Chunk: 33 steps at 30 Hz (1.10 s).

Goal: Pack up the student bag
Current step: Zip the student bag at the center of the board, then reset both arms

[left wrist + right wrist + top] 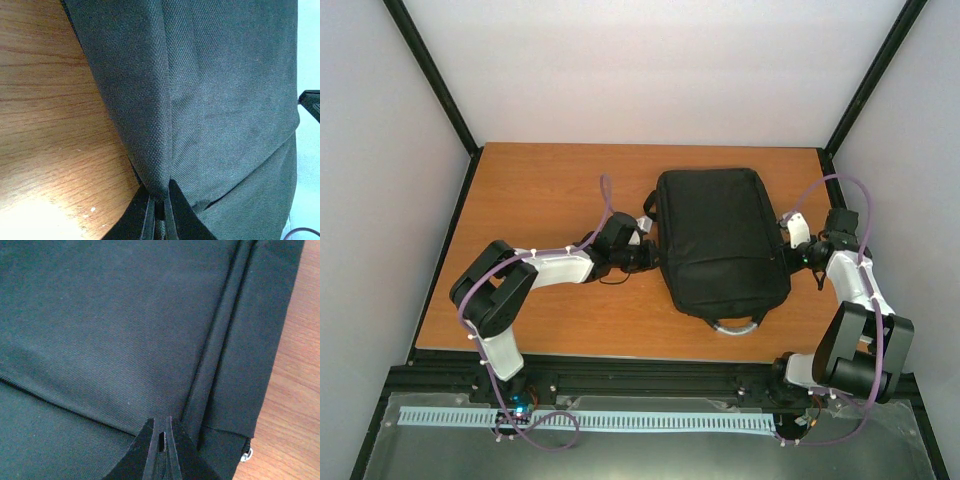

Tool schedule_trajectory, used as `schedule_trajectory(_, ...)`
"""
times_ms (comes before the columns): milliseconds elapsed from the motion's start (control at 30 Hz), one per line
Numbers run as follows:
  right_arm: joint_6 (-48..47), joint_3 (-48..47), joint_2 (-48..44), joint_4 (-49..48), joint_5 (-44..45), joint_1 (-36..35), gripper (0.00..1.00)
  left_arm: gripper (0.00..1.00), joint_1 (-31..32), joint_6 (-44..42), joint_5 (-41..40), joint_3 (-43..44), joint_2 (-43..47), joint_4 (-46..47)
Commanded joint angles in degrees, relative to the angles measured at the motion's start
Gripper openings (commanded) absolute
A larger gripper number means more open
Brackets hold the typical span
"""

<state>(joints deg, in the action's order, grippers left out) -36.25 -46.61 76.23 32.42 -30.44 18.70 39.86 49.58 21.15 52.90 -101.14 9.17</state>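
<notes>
Looking down from above: wooden table, orange-brown, boxed in by pale panels on three sides. Lying flat on it, right of centre: the student bag, black fabric, a rounded rectangle with its long axis running from the far side toward the arm bases. Flanking it, the left arm reaching in across the wood to the bag's left side, and the right arm bent in toward its right side. Set at the left side, the left gripper: fingers drawn together on a raised ridge of the black cloth, pinching it. Set at the right side, the right gripper: fingers closed tight against each other, tips down at the fabric beside a long seam; cannot tell whether any cloth sits caught between them. Curving out onto the wood at the bag's near end: grey loop handle. Showing at the bag's edge in the right wrist view, close to the table: small metal ring.
</notes>
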Motion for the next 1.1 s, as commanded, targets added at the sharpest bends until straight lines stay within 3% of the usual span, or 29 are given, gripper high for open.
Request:
schedule_trajectory(0, -3.7, -1.6, -1.2, 1.6, -2.8, 1.9, 0.03, 0.01, -2.4, -3.1, -4.2, 0.8, 0.6, -4.8)
schedule_trajectory(67, -3.5, -2.3, -1.9, 3.2, -5.2, 1.8, 0.06, 0.04, -2.4, -4.2, -4.0, 2.1, 0.9, -6.7)
schedule_trajectory(100, -3.5, -2.9, -1.6, 4.4, -6.4, 1.6, 0.14, 0.12, -2.3, -4.8, -3.7, 2.8, 1.0, -7.4)
schedule_trajectory(167, -4.0, -4.1, -0.6, 6.8, -8.5, 1.6, 0.30, 0.38, -2.4, -5.8, -2.9, 4.4, 1.0, -9.2)
schedule_trajectory(233, -4.2, -4.9, 0.2, 8.1, -9.0, 1.6, 0.37, 0.57, -2.4, -6.5, -3.0, 5.6, 1.5, -11.2)
schedule_trajectory(300, -5.4, -5.8, 0.4, 10.3, -9.7, 1.7, 0.40, 0.65, -2.4, -7.7, -3.8, 6.5, 2.7, -13.4)
schedule_trajectory(400, -6.1, -7.1, -1.8, 12.8, -11.3, 1.8, 0.43, 0.67, -2.4, -10.8, -5.7, 8.5, 5.0, -18.2)
schedule_trajectory(633, -1.2, -13.9, -8.8, 13.5, -10.4, 1.8, 0.59, 0.75, -2.4, -18.4, -12.6, 16.8, 10.3, -33.2)
schedule_trajectory(667, 0.1, -14.8, -9.3, 13.0, -10.1, 1.8, 0.65, 0.76, -2.4, -19.5, -14.2, 18.3, 11.0, -35.5)
schedule_trajectory(700, 1.7, -15.4, -9.9, 11.9, -10.0, 1.9, 0.77, 0.78, -2.4, -20.4, -15.7, 19.6, 11.8, -38.0)
schedule_trajectory(733, 3.6, -15.4, -10.6, 10.1, -9.7, 1.9, 0.96, 0.78, -2.4, -21.3, -17.4, 21.0, 12.5, -40.5)
schedule_trajectory(767, 6.3, -14.8, -11.1, 7.3, -8.9, 1.9, 0.99, 0.79, -2.4, -22.0, -19.0, 22.5, 13.3, -42.9)
schedule_trajectory(833, 13.9, -13.3, -11.7, 1.9, -5.9, 1.9, 1.00, 0.82, -2.4, -23.4, -22.2, 25.9, 14.8, -47.5)
schedule_trajectory(1000, 18.9, -17.8, -9.7, 2.8, -8.7, 1.9, 1.00, 0.99, -2.4, -27.3, -31.6, 29.9, 18.2, -55.8)
schedule_trajectory(1067, 21.4, -19.0, -10.5, 0.7, -8.0, 1.9, 1.00, 1.00, -2.3, -28.2, -36.6, 30.8, 19.2, -58.1)
